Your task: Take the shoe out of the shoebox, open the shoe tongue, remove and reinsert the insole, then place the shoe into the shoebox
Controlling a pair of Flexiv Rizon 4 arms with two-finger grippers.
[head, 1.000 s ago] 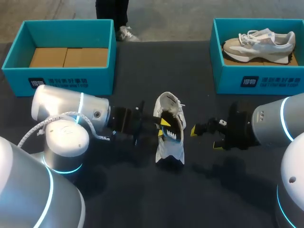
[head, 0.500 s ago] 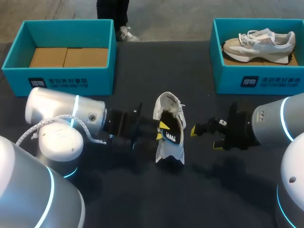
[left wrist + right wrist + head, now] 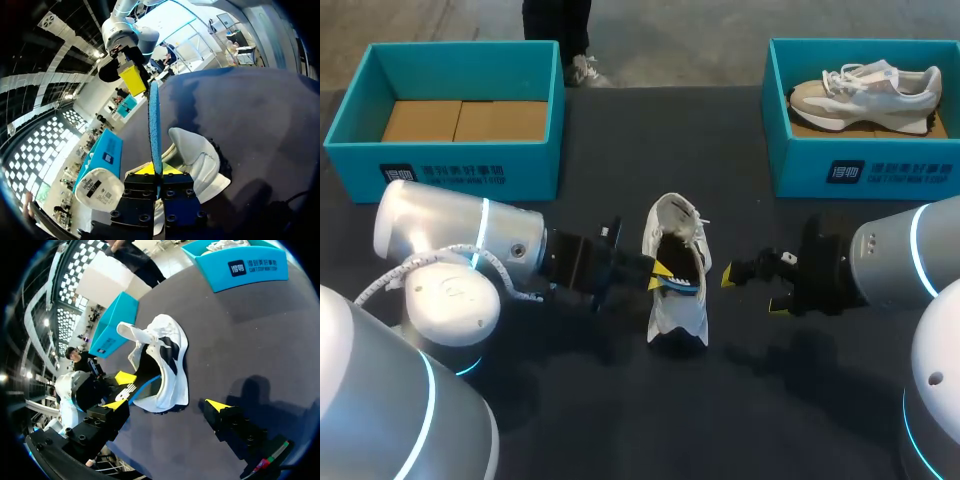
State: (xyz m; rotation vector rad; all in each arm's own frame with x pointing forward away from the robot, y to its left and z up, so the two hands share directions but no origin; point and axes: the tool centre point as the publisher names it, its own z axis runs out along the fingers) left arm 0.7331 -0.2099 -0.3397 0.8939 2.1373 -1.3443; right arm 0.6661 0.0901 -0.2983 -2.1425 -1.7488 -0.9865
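A white sneaker (image 3: 672, 300) with a dark opening lies on the dark table between my two arms, its tongue pulled open. My left gripper (image 3: 661, 270) reaches into the opening from the left and is shut on the blue-edged insole (image 3: 684, 288). In the left wrist view the insole (image 3: 155, 125) stands edge-on between the yellow tips of my left gripper (image 3: 156, 169), with the sneaker (image 3: 197, 155) under and beside it. My right gripper (image 3: 754, 288) stands open just right of the sneaker, touching nothing. In the right wrist view the sneaker (image 3: 167, 357) lies ahead of my right gripper (image 3: 167, 406).
A teal shoebox (image 3: 460, 172) with only cardboard at its bottom stands at the back left. A second teal shoebox (image 3: 865, 172) at the back right holds another light sneaker (image 3: 865, 85). Bare dark tabletop lies in front of the sneaker.
My left gripper's fingers have come together on the insole inside the sneaker, and the left arm has shifted slightly. The right arm and the sneaker have stayed put.
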